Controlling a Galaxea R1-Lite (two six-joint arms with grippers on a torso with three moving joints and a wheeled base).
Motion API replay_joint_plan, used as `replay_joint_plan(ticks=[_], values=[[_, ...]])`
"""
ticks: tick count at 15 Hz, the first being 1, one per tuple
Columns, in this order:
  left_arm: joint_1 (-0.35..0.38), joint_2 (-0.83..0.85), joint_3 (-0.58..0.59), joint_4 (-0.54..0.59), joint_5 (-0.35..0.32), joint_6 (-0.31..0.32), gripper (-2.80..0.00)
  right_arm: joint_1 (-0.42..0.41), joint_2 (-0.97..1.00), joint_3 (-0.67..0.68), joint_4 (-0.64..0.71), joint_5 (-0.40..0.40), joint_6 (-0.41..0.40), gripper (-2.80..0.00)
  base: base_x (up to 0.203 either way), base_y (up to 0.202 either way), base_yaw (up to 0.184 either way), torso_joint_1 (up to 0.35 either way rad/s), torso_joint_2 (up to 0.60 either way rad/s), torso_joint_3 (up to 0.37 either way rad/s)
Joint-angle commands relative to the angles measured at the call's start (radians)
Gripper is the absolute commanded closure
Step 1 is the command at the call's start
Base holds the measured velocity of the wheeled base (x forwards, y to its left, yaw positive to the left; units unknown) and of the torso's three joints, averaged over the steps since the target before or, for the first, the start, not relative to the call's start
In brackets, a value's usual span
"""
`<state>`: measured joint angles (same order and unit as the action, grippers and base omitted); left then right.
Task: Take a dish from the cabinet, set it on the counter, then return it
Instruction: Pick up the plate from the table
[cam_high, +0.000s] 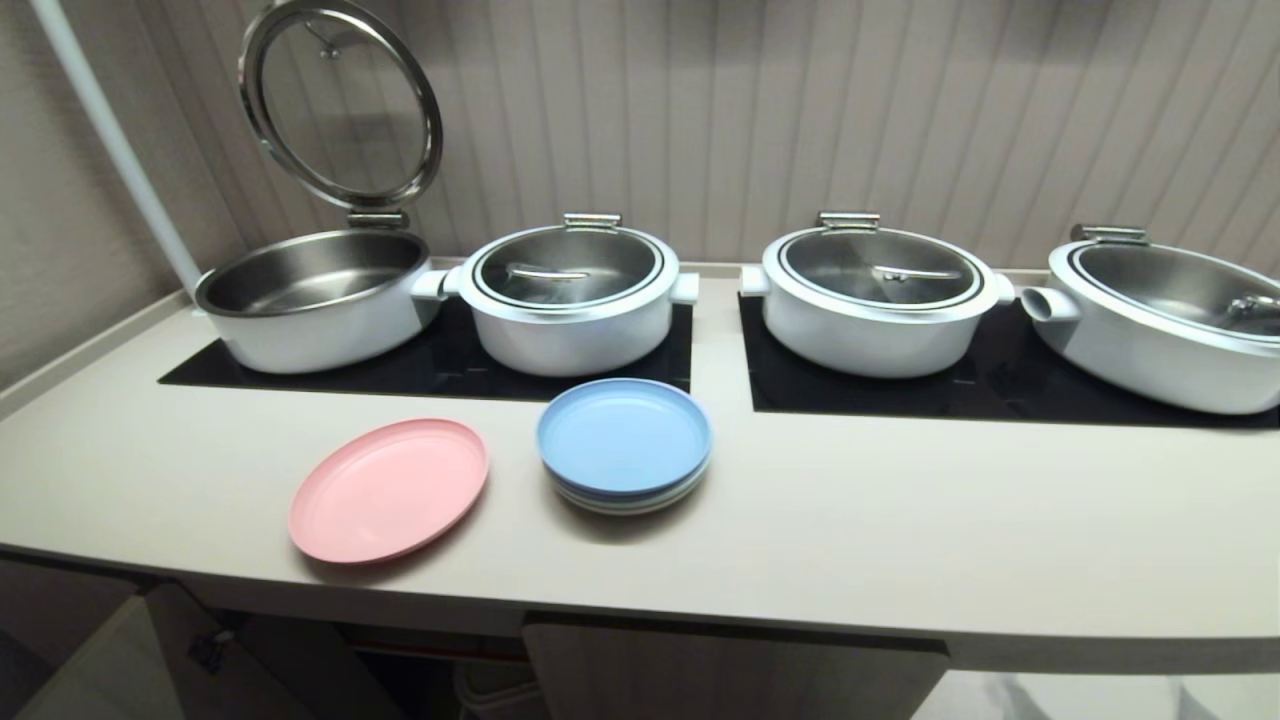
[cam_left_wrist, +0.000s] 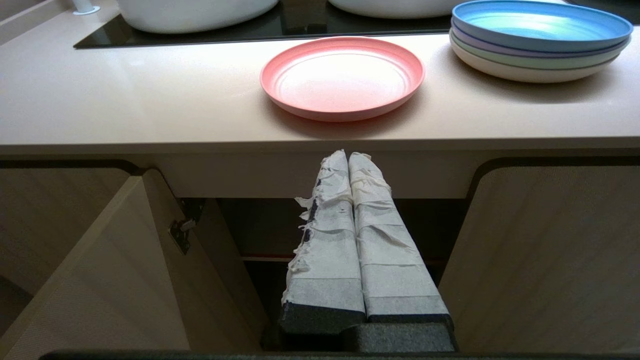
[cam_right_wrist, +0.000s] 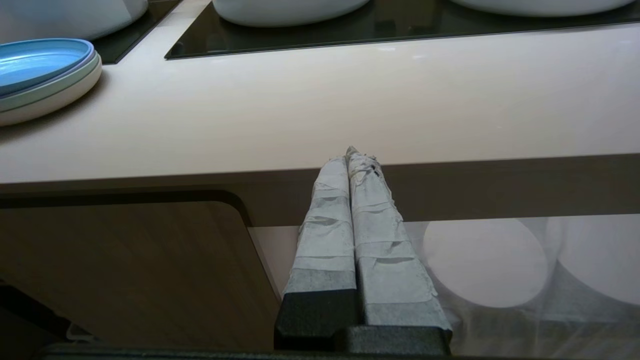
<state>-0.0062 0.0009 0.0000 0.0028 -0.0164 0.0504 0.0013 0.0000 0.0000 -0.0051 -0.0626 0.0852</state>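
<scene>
Lying flat on counter (cam_left_wrist: 125, 110), pink dish (cam_left_wrist: 342, 77) sits near front edge, beside blue-topped plate stack (cam_left_wrist: 537, 42); left gripper (cam_left_wrist: 348, 156) below edge, before open cabinet (cam_left_wrist: 540, 250), fingers pressed together, empty; right gripper (cam_right_wrist: 352, 152) likewise closed, empty

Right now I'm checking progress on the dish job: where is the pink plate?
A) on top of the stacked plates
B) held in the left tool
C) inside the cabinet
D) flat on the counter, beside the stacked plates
D: the pink plate lies flat on the counter, apart from the blue-topped stacked plates; the left tool is shut and empty below the counter edge.
</scene>
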Motion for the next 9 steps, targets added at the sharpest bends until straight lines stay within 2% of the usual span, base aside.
replay_joint_plan(ticks=[1,9], values=[[0.000,-0.001,0.000,0.000,0.000,0.000,0.00,0.000,0.000,0.000,-0.001,0.000,0.001,0.00,0.000,0.000,0.000,0.000,0.00,0.000],[0.000,-0.001,0.000,0.000,0.001,0.000,0.00,0.000,0.000,0.000,0.001,0.000,0.001,0.00,0.000,0.000,0.000,0.000,0.00,0.000]])
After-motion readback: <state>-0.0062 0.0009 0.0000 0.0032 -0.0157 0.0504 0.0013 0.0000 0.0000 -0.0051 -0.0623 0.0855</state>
